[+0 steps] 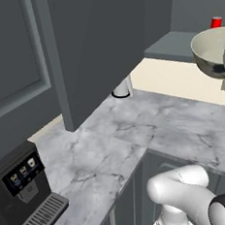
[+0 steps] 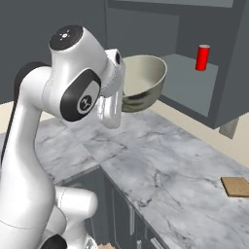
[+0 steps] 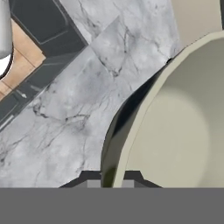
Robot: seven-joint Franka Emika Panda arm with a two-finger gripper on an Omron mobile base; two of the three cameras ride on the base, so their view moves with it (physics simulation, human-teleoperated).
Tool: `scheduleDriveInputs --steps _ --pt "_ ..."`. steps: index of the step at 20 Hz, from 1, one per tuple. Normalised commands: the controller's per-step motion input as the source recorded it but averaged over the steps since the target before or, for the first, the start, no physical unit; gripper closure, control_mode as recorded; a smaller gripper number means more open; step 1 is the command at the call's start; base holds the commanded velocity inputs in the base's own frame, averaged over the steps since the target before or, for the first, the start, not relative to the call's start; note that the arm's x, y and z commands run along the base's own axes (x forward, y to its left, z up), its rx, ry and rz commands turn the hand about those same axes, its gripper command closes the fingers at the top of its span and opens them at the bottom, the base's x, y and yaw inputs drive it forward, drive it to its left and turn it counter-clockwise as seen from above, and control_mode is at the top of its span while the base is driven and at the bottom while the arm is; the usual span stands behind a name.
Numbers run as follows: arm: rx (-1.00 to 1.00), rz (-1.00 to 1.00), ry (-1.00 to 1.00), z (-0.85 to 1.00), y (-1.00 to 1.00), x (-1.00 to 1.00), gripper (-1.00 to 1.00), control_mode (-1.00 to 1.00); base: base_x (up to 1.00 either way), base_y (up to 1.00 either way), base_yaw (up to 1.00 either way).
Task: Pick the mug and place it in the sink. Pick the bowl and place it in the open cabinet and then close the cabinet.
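Observation:
The bowl, cream inside with a greyish outer wall, hangs tilted in the air above the marble counter. My gripper is shut on its rim, one fingertip on each side of the wall. The bowl is level with the shelf of the open cabinet and just in front of it. The cabinet's flat dark door stands swung out over the counter. In the hand view the bowl covers the right half. The mug and the sink are out of view.
A red can stands on the cabinet shelf, to the right of the bowl. A black coffee machine sits at the counter's near left. A brown board lies at the far right. A white cylinder stands under the door.

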Motion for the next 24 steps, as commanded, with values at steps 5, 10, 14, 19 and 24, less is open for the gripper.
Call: scheduleDriveInputs --steps 5,10,14,19,24 --pt "-0.03 0.03 -0.16 0.19 0.00 0.24 1.00 -1.00 0.00 0.00 0.00" --pt "0.00 0.03 -0.02 0.15 0.00 0.35 1.00 -1.00 0.00 0.00 0.00" --pt "-0.01 0.04 0.00 0.06 0.03 0.45 1.00 -1.00 0.00 0.00 0.00" --pt "-0.01 0.03 0.00 0.01 0.01 0.47 1.00 -1.00 0.00 0.00 0.00" --pt "0.00 0.08 0.00 0.00 0.00 0.50 1.00 -1.00 0.00 0.00 0.00"
